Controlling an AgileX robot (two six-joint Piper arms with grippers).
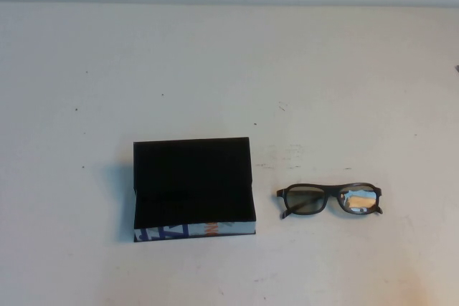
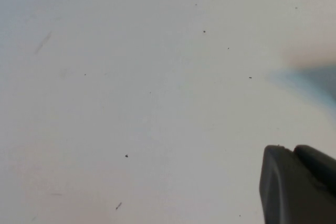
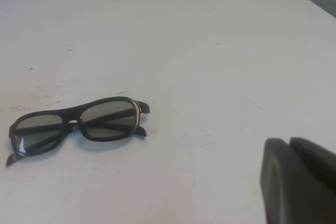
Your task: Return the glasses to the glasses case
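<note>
1. Two task things are lying apart on the pale white table [image 1: 229,55]: the rectangular black hinged glasses case [image 1: 193,188], sitting open with its blue, white and orange patterned edge at 6 o'clock, and the dark rectangular-framed glasses [image 1: 330,199] at its 3 o'clock, folded.
2. Neither arm is showing in the high view; the left gripper [image 2: 299,184] is hovering over bare table, and it is closed.
3. Likewise the right gripper [image 3: 299,182] is hanging near the glasses [image 3: 77,126], holding nothing visible.
4. Judging by this, the pickup step is not yet begun; next, the right arm is needing to reach the frame.
</note>
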